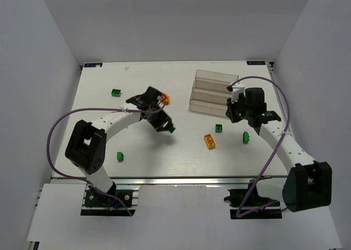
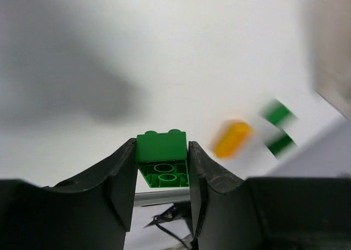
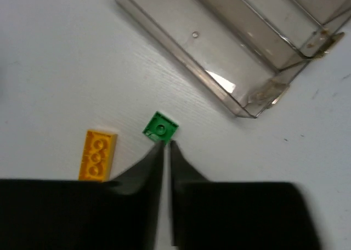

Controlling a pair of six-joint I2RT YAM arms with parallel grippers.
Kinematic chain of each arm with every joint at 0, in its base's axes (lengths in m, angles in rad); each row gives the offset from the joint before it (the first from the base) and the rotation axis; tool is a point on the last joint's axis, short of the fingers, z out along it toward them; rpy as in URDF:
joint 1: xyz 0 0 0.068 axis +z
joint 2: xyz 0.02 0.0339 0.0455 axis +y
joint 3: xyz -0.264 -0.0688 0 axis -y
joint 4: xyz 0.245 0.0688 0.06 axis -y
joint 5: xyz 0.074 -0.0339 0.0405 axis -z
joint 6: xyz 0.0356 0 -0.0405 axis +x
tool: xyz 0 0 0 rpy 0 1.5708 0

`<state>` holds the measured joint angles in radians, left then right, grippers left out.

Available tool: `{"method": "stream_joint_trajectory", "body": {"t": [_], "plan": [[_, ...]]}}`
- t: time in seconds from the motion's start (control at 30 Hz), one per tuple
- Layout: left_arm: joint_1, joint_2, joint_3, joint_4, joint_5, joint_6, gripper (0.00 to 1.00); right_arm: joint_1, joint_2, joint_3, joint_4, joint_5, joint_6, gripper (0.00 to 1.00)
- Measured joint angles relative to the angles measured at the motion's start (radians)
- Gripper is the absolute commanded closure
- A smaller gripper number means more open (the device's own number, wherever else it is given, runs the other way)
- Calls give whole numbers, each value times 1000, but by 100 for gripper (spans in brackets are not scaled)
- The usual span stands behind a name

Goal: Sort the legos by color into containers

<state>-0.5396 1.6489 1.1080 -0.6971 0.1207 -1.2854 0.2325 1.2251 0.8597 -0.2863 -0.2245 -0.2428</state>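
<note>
My left gripper [image 1: 166, 125] [image 2: 162, 147] is shut on a green lego [image 2: 162, 150] [image 1: 171, 129], which is pinched by its sides and lifted off the table. My right gripper [image 1: 237, 116] [image 3: 166, 145] hovers with its fingers nearly touching and nothing between them. Just beyond its tips a small green lego [image 3: 160, 126] [image 1: 219, 128] lies on the table, with an orange-yellow lego [image 3: 98, 154] [image 1: 209, 141] to its left. The clear stepped containers [image 1: 211, 92] [image 3: 219, 47] stand at the back right.
More green legos lie at the back left [image 1: 115, 92], front left [image 1: 119, 157] and right [image 1: 246, 137]. An orange lego sits beside the left wrist. White walls enclose the table on three sides.
</note>
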Motion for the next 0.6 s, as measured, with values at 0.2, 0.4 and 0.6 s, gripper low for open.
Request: {"method": "stream_joint_trajectory", "body": {"t": [0.2, 0.4, 0.6], "plan": [[-40, 197, 431, 173, 85, 258, 100, -61, -3, 94, -1, 44, 139, 100], [-48, 464, 774, 218, 105, 349, 100, -103, -3, 115, -3, 40, 194, 100], [-50, 679, 949, 220, 100, 379, 94, -116, -12, 115, -6, 19, 191, 93]]}}
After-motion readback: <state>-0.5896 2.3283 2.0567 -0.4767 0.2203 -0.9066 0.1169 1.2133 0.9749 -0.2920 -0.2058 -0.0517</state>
